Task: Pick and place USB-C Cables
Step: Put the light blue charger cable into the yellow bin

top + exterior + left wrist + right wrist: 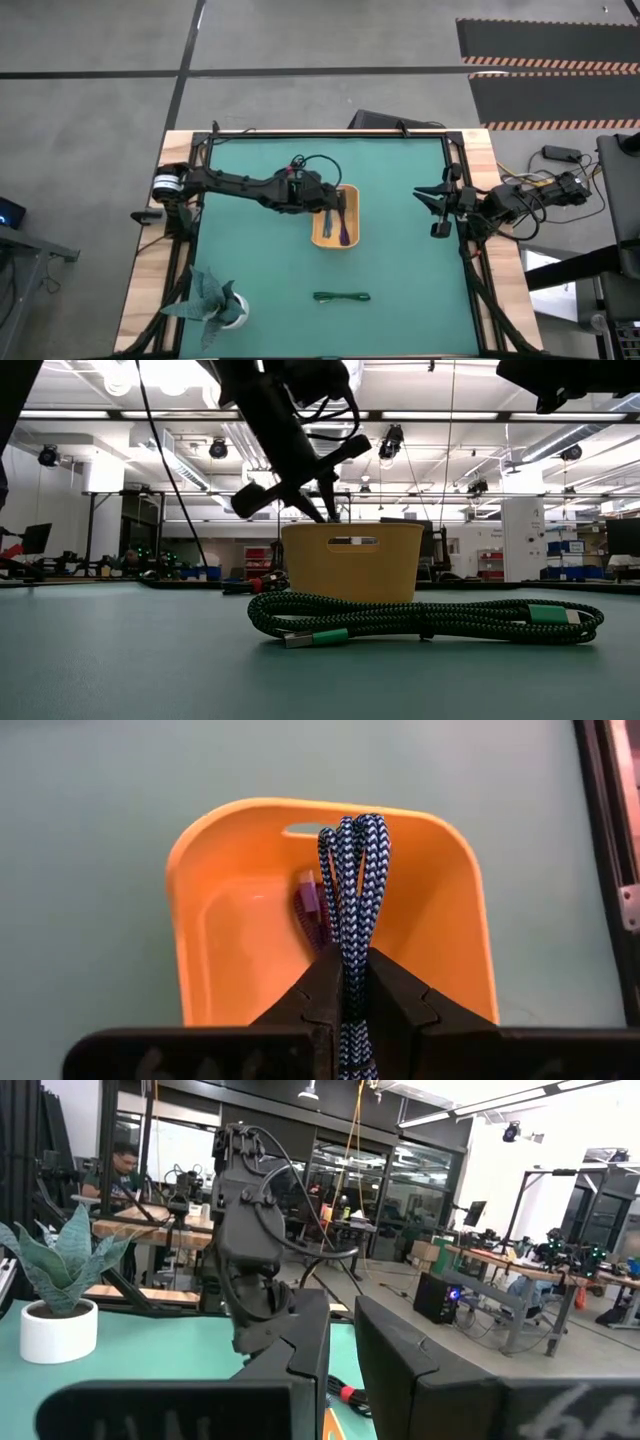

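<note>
The light blue cable [352, 880] is held pinched in the left gripper [344, 982] above the orange tray [455, 900], apparently for dropping beside the purple cable [311, 910] inside.

Robotics lab: workbenches [520, 1265], ceiling lights [300, 415].

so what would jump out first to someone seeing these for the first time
Likely the orange tray near the middle of the teal table, with the left end effector over it, shut on the blue cable that hangs above a purple cable already inside. Next, the green cable lying alone on the mat nearer the front edge. The right end effector waits at the table's right side.
</note>
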